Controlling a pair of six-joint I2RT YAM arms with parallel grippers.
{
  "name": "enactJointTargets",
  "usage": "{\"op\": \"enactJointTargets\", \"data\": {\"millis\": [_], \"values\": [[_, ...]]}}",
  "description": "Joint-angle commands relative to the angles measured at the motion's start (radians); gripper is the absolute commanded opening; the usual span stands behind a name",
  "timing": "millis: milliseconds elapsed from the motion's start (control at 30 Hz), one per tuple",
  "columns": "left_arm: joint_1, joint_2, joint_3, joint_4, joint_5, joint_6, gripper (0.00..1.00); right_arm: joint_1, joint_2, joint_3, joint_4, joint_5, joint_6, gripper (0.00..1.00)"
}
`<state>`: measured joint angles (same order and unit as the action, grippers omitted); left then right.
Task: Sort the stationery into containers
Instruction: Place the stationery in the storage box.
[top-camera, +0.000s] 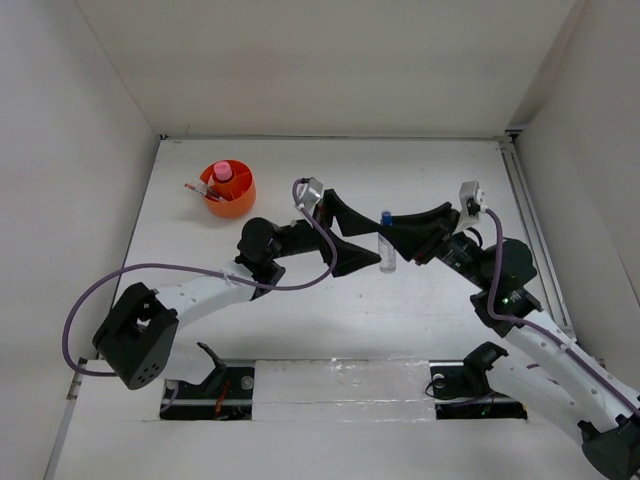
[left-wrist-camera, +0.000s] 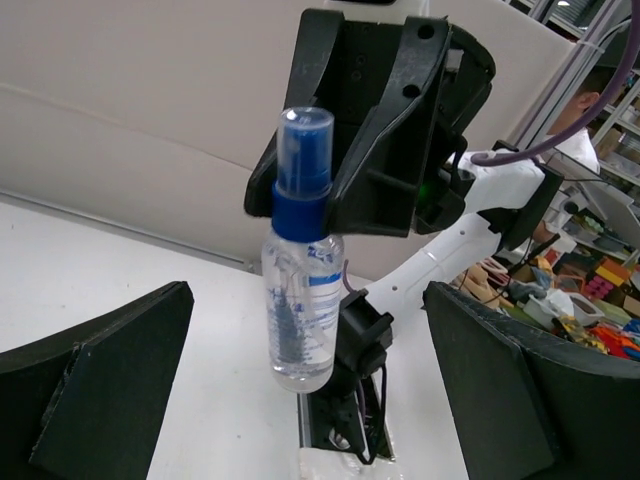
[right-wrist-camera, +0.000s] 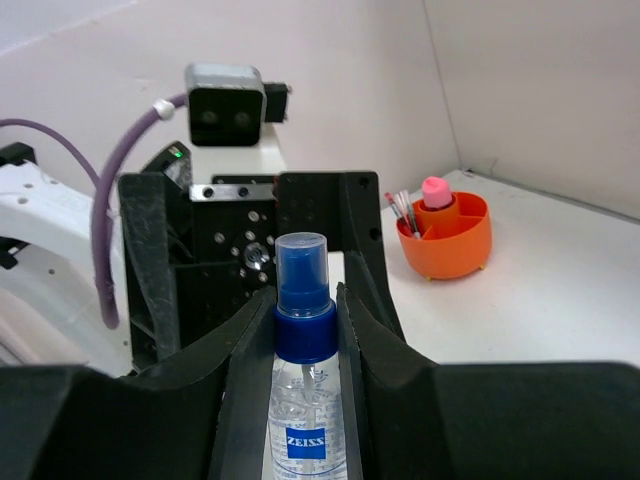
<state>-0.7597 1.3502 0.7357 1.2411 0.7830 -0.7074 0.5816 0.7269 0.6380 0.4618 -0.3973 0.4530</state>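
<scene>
So the clear blue-capped bottle (right-wrist-camera: 305, 420) is being held upright over the middle of the table (top-camera: 300, 330), well apart from the orange tub (top-camera: 236, 207) in the far left corner. It's being pinched by the right gripper (right-wrist-camera: 305, 312), whose jaws are clamped on the blue collar just under the see-through overcap. The left gripper (top-camera: 365, 236) is being held wide apart, one finger on either side of the bottle body, touching nothing. The base isn't being rested on the table; from the left wrist view it looks lifted.

Handling guess: it's being read as a small rigid plastic spray bottle, light, with a bit of liquid visible inside. The wall looks smooth and round, so some slipping or twisting is being expected if it's squeezed off-centre. The collar is being treated as the safest hold, since the shoulder below it gives a ledge. The overcap is probably being best avoided; it looks like it could pop off. If a handover is being planned, the labelled mid-body is being suggested for the second grip, square across the widest part.

The tub is already being shared by a pink-capped bottle (top-camera: 222, 175) and some pens (top-camera: 195, 187), so a free compartment is being needed.
</scene>
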Motion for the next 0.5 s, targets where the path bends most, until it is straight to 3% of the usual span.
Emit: {"op": "enactJointTargets", "data": {"millis": [0, 467], "values": [[-0.004, -0.029, -0.018, 0.08, 0.007, 0.023, 1.0, -0.008, 0.011, 0.005, 0.156, -0.049, 0.059, 0.0], [-0.004, -0.019, -0.009, 0.11, -0.004, 0.023, 0.94, 0.012, 0.063, 0.005, 0.244, -0.089, 0.107, 0.0]]}}
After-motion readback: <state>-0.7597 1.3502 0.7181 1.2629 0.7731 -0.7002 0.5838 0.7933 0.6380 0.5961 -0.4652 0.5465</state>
